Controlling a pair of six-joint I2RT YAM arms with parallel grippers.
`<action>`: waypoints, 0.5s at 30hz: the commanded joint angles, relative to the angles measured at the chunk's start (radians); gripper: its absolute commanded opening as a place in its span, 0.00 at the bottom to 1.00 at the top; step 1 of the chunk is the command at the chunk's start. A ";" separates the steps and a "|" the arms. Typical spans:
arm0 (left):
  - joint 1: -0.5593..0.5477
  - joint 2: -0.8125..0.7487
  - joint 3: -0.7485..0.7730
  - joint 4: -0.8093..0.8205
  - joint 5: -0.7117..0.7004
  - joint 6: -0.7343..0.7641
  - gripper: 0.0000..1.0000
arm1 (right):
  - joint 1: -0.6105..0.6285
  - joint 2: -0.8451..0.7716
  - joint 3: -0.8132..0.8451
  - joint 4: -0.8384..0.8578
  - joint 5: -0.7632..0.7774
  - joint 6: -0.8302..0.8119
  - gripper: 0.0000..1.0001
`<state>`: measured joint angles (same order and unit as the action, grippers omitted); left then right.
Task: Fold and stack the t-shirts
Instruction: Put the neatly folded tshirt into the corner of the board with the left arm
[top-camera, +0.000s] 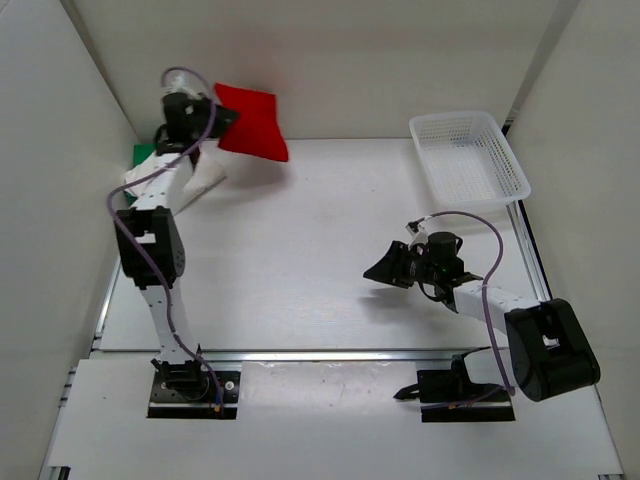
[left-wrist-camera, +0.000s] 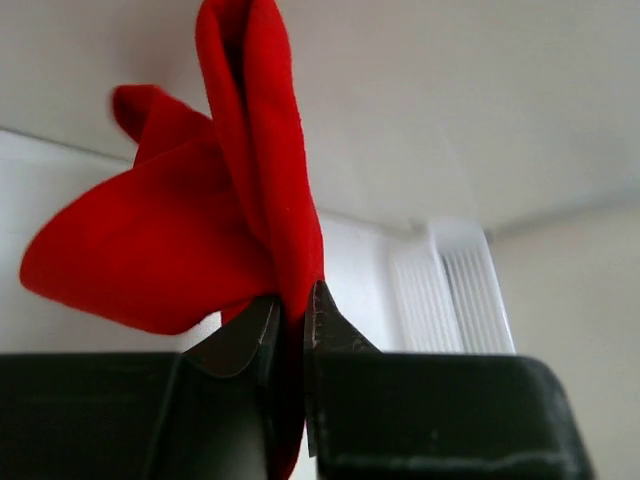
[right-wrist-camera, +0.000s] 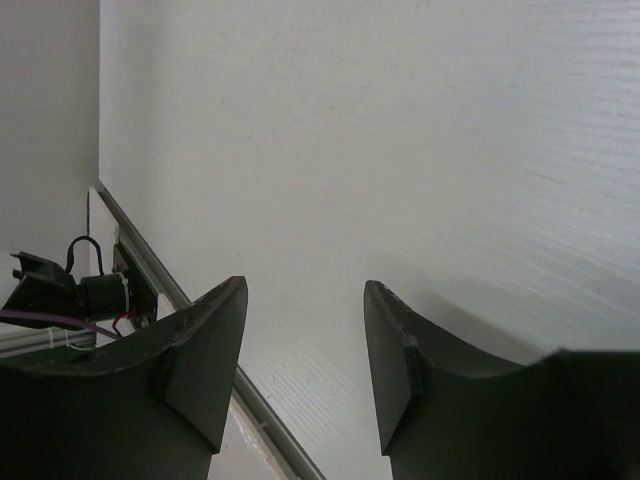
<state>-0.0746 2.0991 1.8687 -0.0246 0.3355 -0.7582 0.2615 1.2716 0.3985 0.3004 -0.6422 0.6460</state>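
My left gripper (top-camera: 226, 117) is raised at the far left and shut on the folded red t-shirt (top-camera: 252, 122), which hangs in the air above the table. In the left wrist view the red t-shirt (left-wrist-camera: 200, 230) is pinched between my fingertips (left-wrist-camera: 322, 320), the gripper (left-wrist-camera: 291, 312) closed on its edge. A white t-shirt (top-camera: 203, 178) lies folded below the left arm, with a green t-shirt (top-camera: 146, 156) under it by the left wall. My right gripper (top-camera: 385, 268) is open and empty, low over the table at the right, also seen in the right wrist view (right-wrist-camera: 305, 300).
A white mesh basket (top-camera: 467, 155) stands at the back right; it also shows in the left wrist view (left-wrist-camera: 445, 290). White walls close the left, back and right sides. A metal rail (top-camera: 350, 354) runs along the table's near edge.
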 joint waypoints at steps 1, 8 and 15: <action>0.217 -0.121 -0.148 0.007 0.017 -0.001 0.04 | 0.021 0.024 0.020 0.042 -0.036 -0.013 0.48; 0.481 -0.287 -0.725 0.324 -0.035 -0.223 0.99 | 0.076 0.031 0.025 0.031 -0.043 -0.037 0.49; 0.486 -0.470 -0.818 0.233 -0.186 -0.193 0.99 | 0.146 0.000 -0.024 0.026 -0.004 -0.036 0.58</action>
<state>0.4450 1.8061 1.0283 0.1585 0.2111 -0.9516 0.3817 1.2980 0.3939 0.3004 -0.6670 0.6273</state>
